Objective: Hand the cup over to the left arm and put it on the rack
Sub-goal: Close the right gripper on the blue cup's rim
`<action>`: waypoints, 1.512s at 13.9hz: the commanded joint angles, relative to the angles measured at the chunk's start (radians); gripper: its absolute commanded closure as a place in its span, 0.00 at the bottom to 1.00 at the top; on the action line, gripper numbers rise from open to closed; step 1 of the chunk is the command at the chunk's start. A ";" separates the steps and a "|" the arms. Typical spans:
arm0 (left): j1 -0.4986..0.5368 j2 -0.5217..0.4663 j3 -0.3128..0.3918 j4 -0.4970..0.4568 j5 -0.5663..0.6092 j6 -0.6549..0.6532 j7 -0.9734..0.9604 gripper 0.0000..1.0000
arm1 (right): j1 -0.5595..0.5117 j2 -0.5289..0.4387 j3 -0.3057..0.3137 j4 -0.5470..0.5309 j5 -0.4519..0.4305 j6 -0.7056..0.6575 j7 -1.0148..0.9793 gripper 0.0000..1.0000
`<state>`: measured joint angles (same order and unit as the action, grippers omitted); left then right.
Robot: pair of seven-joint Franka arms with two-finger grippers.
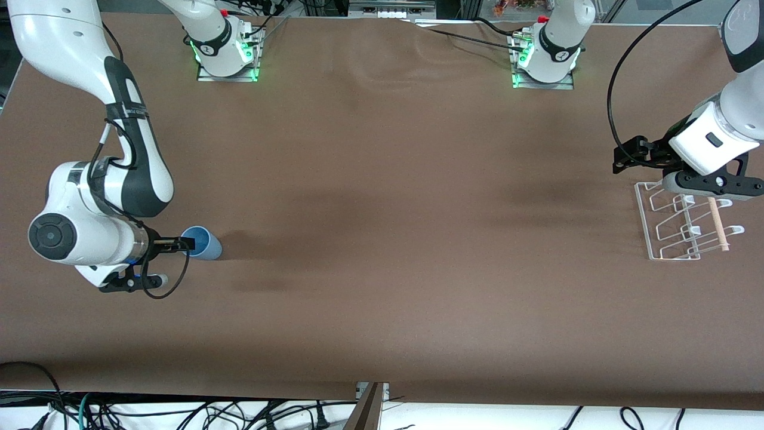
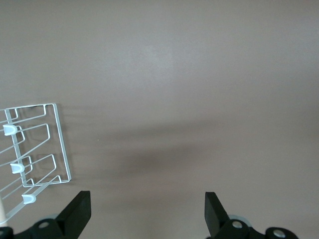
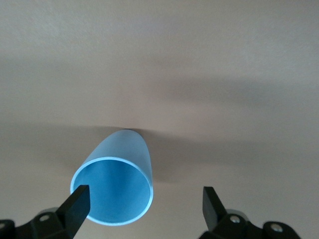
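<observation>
The small light-blue tapered plastic cup (image 1: 202, 243) stood on the brown table (image 1: 382, 239) at the right arm's end, open mouth up and, as far as the right wrist view showed (image 3: 115, 184), empty. The right gripper (image 1: 186, 243) was at the cup's rim, its fingers (image 3: 75, 205) spread wide; one finger sat at the rim's edge, the other well clear, so no grasp was closed. Judgement: the task was at its very start. Pick-up, handover and placement all remained.

The white wire rack with upright loop prongs and a pale wooden dowel (image 1: 686, 224) lay at the left arm's end of the table, well apart from the cup. Its prongs carried nothing. The left gripper (image 2: 147, 214) hovered above the table just beside the rack, fingers (image 2: 77, 213) wide apart and empty; this arm waited.
</observation>
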<state>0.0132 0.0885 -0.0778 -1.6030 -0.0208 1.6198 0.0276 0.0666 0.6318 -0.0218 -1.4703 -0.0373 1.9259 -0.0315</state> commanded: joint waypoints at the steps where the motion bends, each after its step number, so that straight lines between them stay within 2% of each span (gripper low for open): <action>1: -0.004 0.013 0.001 0.031 0.007 -0.020 0.000 0.00 | -0.010 -0.021 0.010 -0.060 -0.003 0.045 0.015 0.00; 14: -0.001 0.010 0.003 0.029 0.008 -0.035 0.002 0.00 | -0.024 -0.021 0.010 -0.150 0.000 0.102 0.013 0.01; 15: -0.004 0.008 0.001 0.031 0.008 -0.035 0.000 0.00 | -0.025 -0.020 0.010 -0.151 0.000 0.102 0.013 0.05; 17: -0.003 0.010 0.001 0.031 0.008 -0.035 0.002 0.00 | -0.025 -0.020 0.010 -0.150 0.000 0.102 0.015 0.38; 19: -0.004 0.010 0.001 0.031 0.008 -0.035 0.002 0.00 | -0.025 -0.020 0.010 -0.150 0.002 0.102 0.016 0.62; 21: -0.003 0.010 0.001 0.029 0.007 -0.035 0.002 0.00 | -0.025 -0.020 0.010 -0.150 0.005 0.102 0.019 0.67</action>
<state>0.0142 0.0885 -0.0775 -1.6028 -0.0208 1.6077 0.0276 0.0519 0.6328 -0.0225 -1.5938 -0.0367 2.0143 -0.0281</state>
